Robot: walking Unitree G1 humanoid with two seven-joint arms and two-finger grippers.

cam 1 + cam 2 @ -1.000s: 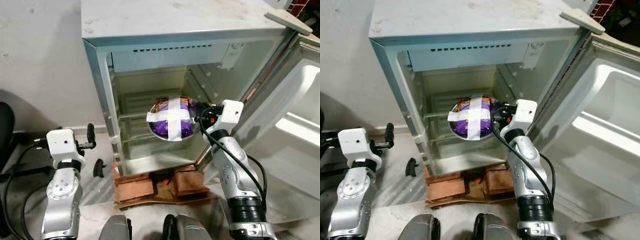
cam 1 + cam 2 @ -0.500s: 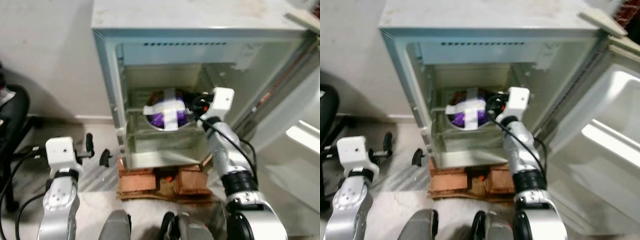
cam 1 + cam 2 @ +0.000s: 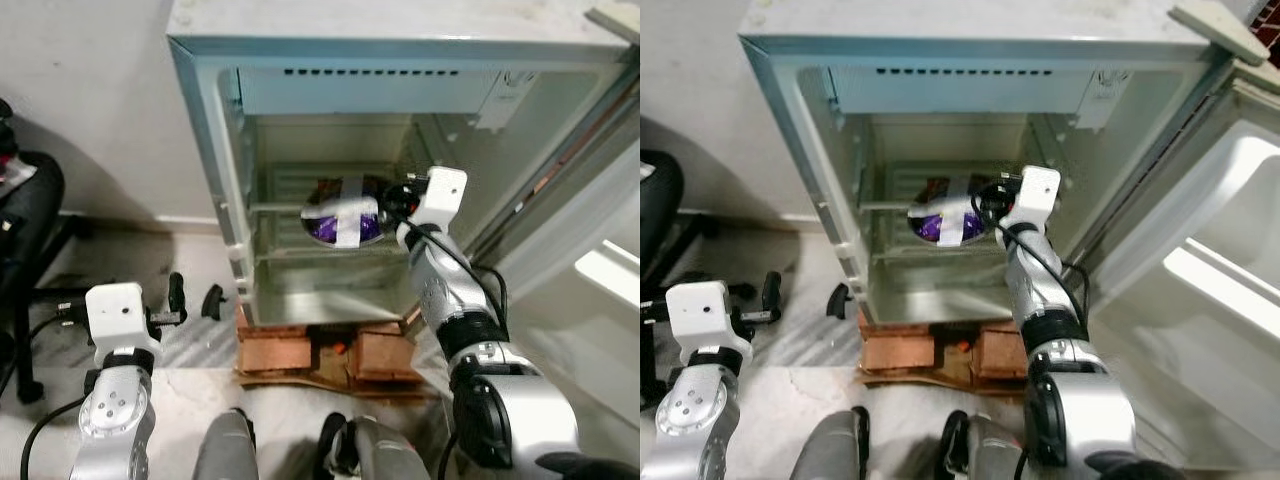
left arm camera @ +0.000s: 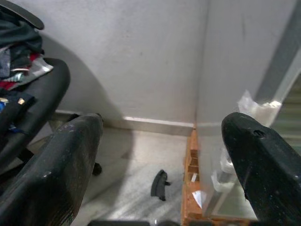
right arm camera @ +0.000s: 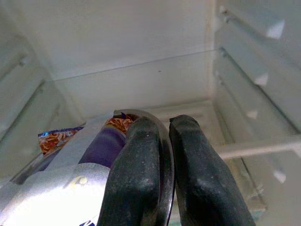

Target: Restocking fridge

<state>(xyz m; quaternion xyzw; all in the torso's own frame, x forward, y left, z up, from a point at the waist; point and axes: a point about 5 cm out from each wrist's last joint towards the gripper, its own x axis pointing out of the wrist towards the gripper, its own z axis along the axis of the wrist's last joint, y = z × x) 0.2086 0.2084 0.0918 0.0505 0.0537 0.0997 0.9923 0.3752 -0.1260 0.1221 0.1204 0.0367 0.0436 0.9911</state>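
A steel bowl of purple and orange packets, strapped with a cross of white tape, sits deep inside the open fridge at middle shelf height. My right gripper reaches into the fridge and is shut on the bowl's right rim. The right wrist view has both black fingers pinched on the rim of the bowl, with a glass shelf beyond. My left gripper hangs low outside the fridge's left wall, open and holding nothing.
The fridge door stands swung open on the right. Bricks prop up the fridge. A black chair with clothes stands at the far left by the wall. A small black piece lies on the floor.
The right arm has carried the bowl from the fridge's front deeper inside to shelf level. The camera view has shifted. The left arm has sunk lower.
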